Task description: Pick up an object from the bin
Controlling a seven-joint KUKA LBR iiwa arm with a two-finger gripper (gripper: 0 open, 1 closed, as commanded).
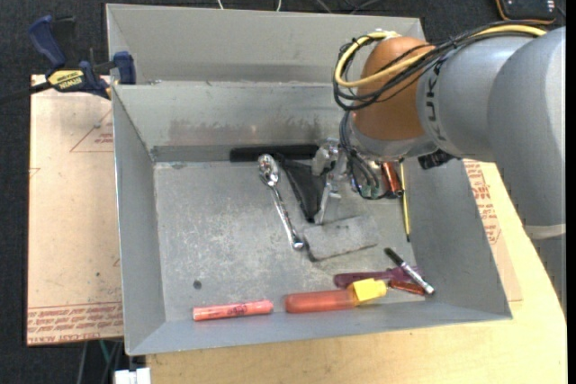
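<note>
Near the middle of the grey bin, a little toward 12 o'clock, the gripper points down at the floor. Its 2 fingers stand spread, with a gap and nothing between them. A dark object lies just beside the shaft of a silver wrench, on the wrench's 3 o'clock side; whether they touch cannot be told. The wrench runs slantwise from its round head near the back wall down toward the bin's centre. At 6 o'clock from the gripper, close by, lies a grey flat piece. A black bar lies along the back wall at 11 o'clock. Well apart, along the front wall at 6 o'clock, lie a pink marker, an orange marker, a yellow block and a red-handled tool.
</note>
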